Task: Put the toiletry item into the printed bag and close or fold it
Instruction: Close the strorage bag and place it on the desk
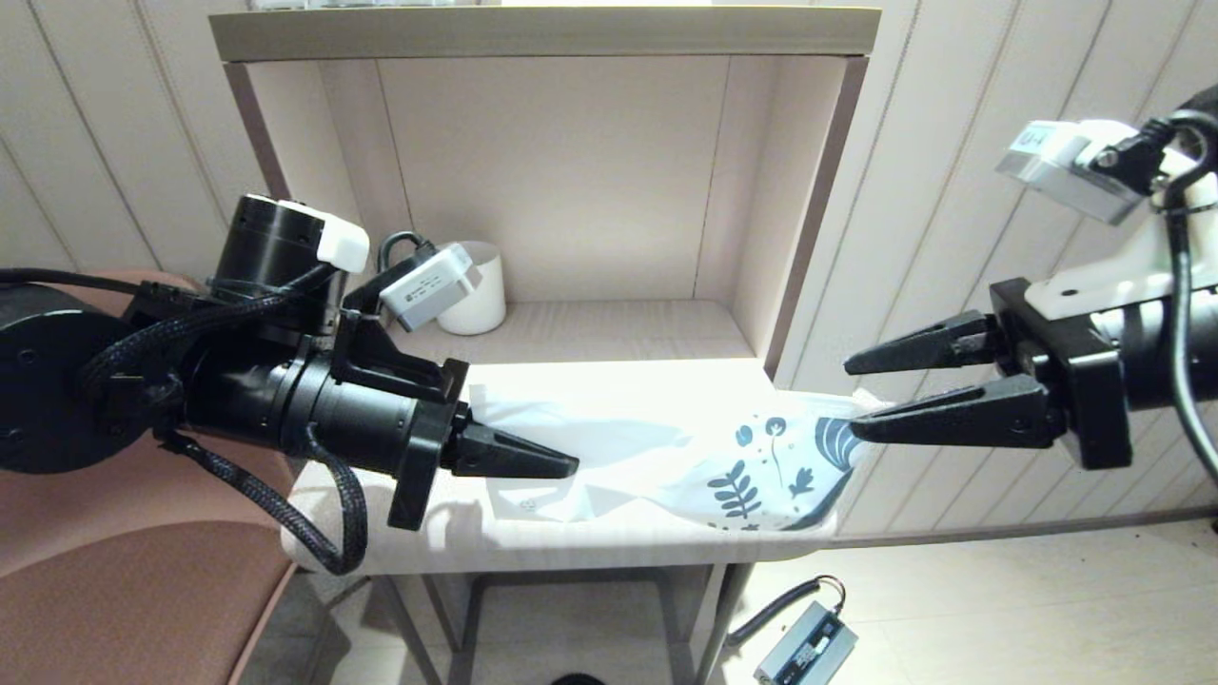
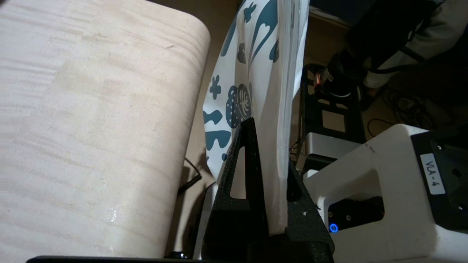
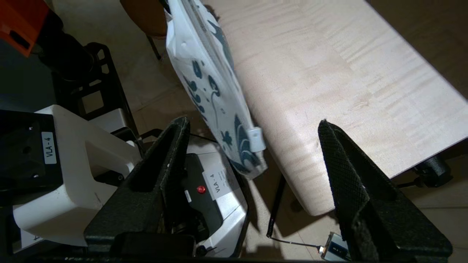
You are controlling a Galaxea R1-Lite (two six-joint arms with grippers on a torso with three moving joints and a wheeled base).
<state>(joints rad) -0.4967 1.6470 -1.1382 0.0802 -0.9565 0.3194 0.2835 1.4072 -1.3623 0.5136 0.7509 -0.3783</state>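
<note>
The printed bag [image 1: 685,457] is white with dark blue leaf prints on its right end and is held up along the table's front edge. My left gripper [image 1: 571,466] is shut on its plain left end; in the left wrist view the bag [image 2: 256,73] runs on between the fingers of the left gripper [image 2: 270,146]. My right gripper [image 1: 850,398] is open just off the printed end. In the right wrist view the bag's [image 3: 204,73] white zip slider [image 3: 255,139] lies level with the tips of the right gripper [image 3: 253,122], touching neither. The comb is out of view.
A white ribbed mug [image 1: 476,290] stands at the back left of the shelf alcove. The pale wooden table [image 1: 609,542] ends in a rounded front edge. A power adapter [image 1: 804,647] with its cable lies on the floor. A brown seat [image 1: 124,571] is at the left.
</note>
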